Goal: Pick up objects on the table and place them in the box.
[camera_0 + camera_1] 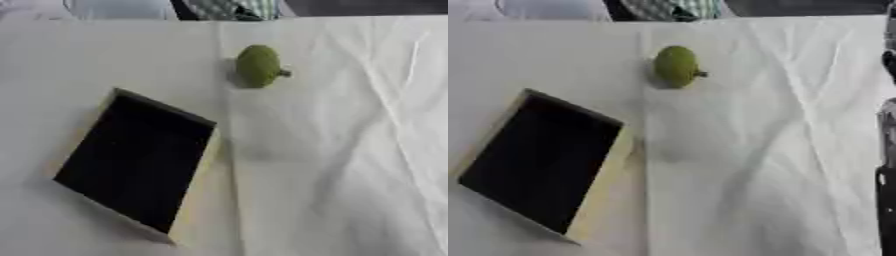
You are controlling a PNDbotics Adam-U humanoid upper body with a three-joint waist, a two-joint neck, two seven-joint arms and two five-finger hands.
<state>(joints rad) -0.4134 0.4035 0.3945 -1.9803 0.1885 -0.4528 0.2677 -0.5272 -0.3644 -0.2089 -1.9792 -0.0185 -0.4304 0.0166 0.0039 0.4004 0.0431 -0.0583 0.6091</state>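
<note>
A round green fruit (258,66) with a short stem on its right side lies on the white cloth, toward the far middle of the table. The box (136,162) sits at the near left, turned askew, with cream walls (199,200) and a dark inside that holds nothing I can see. A dark strip of my right arm or hand (886,165) runs along the right edge of the right eye view, well away from the fruit and the box. My left hand shows in neither view.
The white cloth (350,150) covers the table, with creases on the right half. At the far edge are a person's checked sleeve (232,7) and a pale rounded object (118,7).
</note>
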